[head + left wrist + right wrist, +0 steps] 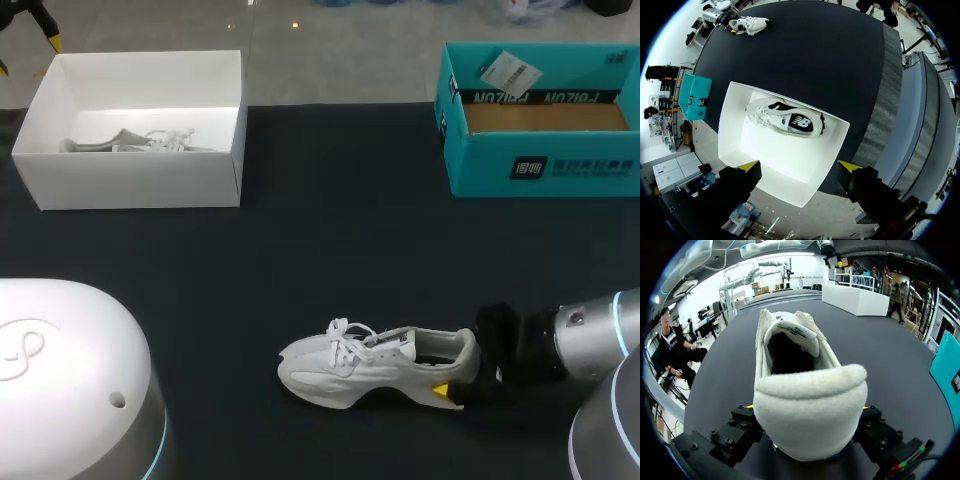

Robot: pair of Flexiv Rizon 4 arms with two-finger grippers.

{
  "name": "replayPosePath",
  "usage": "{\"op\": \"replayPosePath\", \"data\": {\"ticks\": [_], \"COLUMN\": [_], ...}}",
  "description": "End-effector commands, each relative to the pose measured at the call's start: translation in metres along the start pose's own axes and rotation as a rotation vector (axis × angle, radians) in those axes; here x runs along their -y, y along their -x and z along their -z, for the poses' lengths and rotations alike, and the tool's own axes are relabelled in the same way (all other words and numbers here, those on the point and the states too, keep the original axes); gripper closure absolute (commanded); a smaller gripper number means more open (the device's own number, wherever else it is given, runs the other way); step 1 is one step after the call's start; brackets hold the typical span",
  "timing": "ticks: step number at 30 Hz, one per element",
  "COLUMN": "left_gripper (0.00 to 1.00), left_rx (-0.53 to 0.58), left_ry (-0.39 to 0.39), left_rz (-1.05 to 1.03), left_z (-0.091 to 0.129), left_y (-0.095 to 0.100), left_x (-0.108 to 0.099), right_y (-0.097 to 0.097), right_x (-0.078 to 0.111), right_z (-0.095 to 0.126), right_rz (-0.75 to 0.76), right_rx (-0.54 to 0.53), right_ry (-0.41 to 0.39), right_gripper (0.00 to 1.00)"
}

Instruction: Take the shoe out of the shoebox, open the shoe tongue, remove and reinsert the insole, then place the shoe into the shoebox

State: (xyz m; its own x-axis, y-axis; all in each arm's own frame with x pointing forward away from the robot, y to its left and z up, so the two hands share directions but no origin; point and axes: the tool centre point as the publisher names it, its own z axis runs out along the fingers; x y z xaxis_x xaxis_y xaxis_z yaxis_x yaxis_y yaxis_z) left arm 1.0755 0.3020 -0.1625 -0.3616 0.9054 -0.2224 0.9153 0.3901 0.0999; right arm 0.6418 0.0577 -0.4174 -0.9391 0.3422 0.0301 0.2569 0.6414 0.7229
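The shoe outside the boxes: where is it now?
In the head view the shoe stands on the table, near side, right of middle, its heel held by the right gripper.

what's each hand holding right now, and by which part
The right hand grips the white shoe by its heel. The left hand, open above the white box, holds nothing.
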Motion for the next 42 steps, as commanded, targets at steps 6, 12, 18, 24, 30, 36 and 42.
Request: {"op": "replayPosePath", "data": {"ticks": [6,12,18,24,30,36,42], "left_gripper": [0.0,0.0,0.0,0.0,0.0,0.0,0.0], "left_rx": [-0.002,-0.002,-0.002,-0.002,-0.002,-0.002,-0.002], "left_ry": [0.005,0.005,0.005,0.005,0.005,0.005,0.005], "left_rz": [0.0,0.0,0.0,0.0,0.0,0.0,0.0], "left_z": [0.0,0.0,0.0,0.0,0.0,0.0,0.0], "left_y": [0.0,0.0,0.0,0.0,0.0,0.0,0.0], "left_x": [0.002,0.002,0.002,0.002,0.002,0.002,0.002], "right_y": [0.0,0.0,0.005,0.01,0.013,0.013,0.013], "right_x": [0.0,0.0,-0.001,-0.006,-0.002,-0.002,-0.002], "right_z": [-0.002,-0.002,-0.003,-0.005,-0.009,-0.009,-0.009], "right_rz": [0.0,0.0,0.012,0.038,0.038,0.038,0.038], "right_rx": [0.005,0.005,0.007,-0.007,-0.025,-0.025,-0.025], "right_ry": [-0.002,-0.002,-0.007,-0.005,-0.019,-0.019,-0.019], "right_gripper": [1.0,1.0,1.0,1.0,1.0,1.0,1.0]}}
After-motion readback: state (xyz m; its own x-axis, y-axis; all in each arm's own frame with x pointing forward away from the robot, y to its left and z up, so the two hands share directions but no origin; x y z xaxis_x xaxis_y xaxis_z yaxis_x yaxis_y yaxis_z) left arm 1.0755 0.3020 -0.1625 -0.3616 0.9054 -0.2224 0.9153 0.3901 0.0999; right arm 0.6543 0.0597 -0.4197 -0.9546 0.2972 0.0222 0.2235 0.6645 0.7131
